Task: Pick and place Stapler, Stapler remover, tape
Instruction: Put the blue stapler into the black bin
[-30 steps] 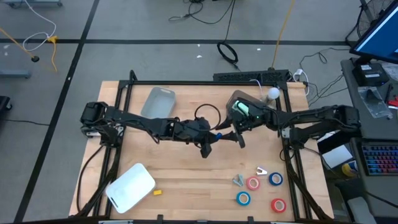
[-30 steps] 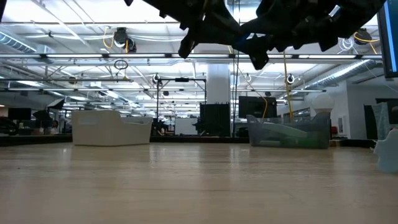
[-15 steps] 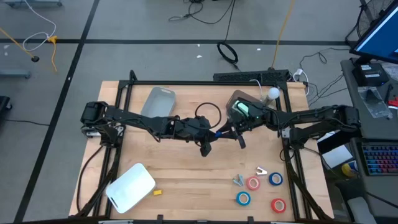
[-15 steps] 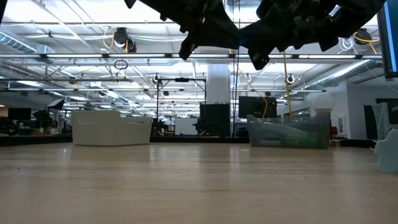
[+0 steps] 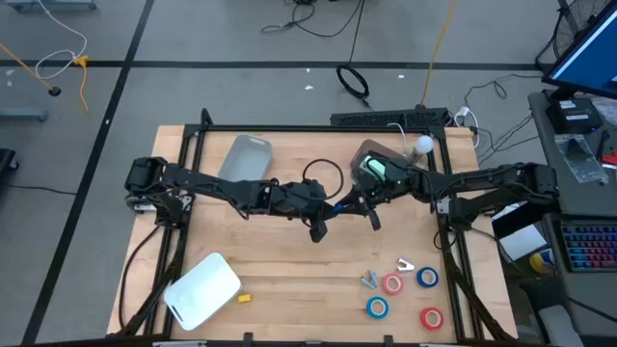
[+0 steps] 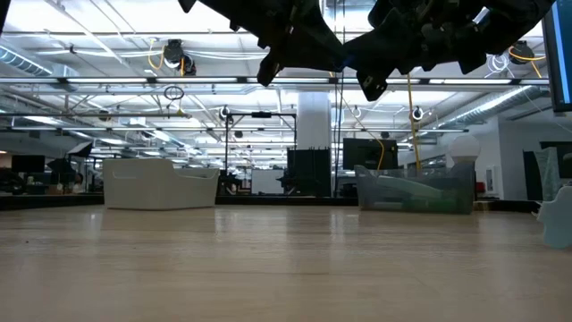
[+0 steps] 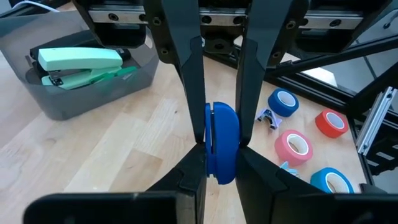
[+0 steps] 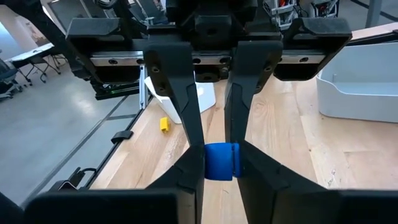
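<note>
Both arms meet above the table's middle. My left gripper [image 5: 332, 209] and my right gripper [image 5: 346, 204] are both shut on one small blue plastic piece [image 7: 221, 140], which looks like the stapler remover. The green stapler [image 7: 78, 62] lies inside a grey bin [image 5: 378, 166] at the far right. Red and blue tape rolls [image 5: 391, 284] lie flat on the near right of the table, with small metal claw pieces [image 5: 405, 263] beside them. My left gripper pinches the blue piece's two flat sides near one end [image 7: 221, 175] between its two fingers. It comes from the table's left, slanting a little downward. The piece is held clear above the table. My right gripper pinches the same two flat sides at the opposite end [image 8: 219, 169] between its two fingers. It reaches in almost level from the table's right, facing the left gripper. The piece spans the two grippers in the air.
A white lidded container [image 5: 202, 287] and a small yellow piece [image 5: 245, 298] lie at the near left. A pale grey tray [image 5: 246, 157] sits at the far left. Dark frame rails [image 5: 449, 241] run along the table's sides.
My right gripper has shut on the blue piece that my left gripper holds. Both arms have kept their places, and the piece has stayed where it was.
</note>
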`<state>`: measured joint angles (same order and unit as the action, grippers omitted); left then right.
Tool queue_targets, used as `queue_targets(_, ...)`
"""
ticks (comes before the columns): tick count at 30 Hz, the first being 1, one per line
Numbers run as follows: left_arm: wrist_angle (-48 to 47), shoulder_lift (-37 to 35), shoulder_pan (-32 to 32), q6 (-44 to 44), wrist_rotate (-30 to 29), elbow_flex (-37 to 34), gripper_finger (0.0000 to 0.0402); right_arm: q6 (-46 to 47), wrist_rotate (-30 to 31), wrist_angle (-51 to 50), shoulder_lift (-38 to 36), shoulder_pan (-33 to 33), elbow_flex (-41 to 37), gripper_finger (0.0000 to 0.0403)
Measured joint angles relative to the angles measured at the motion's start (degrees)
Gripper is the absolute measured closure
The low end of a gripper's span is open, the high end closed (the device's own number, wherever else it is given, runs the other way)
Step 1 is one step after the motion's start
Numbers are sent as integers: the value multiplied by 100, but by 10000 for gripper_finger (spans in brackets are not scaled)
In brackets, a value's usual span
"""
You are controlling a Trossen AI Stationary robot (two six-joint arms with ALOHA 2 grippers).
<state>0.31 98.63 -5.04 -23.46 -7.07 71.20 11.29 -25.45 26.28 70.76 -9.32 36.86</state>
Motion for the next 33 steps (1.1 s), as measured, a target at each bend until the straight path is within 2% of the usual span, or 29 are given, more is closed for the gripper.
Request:
queue_targets(5, -83, 0, 4, -16, -26, 7, 314, 0, 37, -7, 4, -36, 0, 342)
queue_targets(13, -489, 0, 31, -88, 66, 7, 227, 63, 121, -11, 4, -214, -2, 345)
queue_targets(18, -1497, 0, 45, -268, 276, 7, 188, -27, 118, -254, -22, -535, -2, 345)
queue_targets(22, -2545, 0, 52, -616, 171, 7, 182, -263, 240, -768, -49, -903, -6, 346)
queue_targets(27, -3237, 0, 12, -728, -7, 7, 189, -571, 964, -1701, -160, -1277, -9, 346)
queue_targets(33, -3272, 0, -64, -599, -413, 7, 192, -1043, 1991, -2477, -402, -1572, -7, 346)
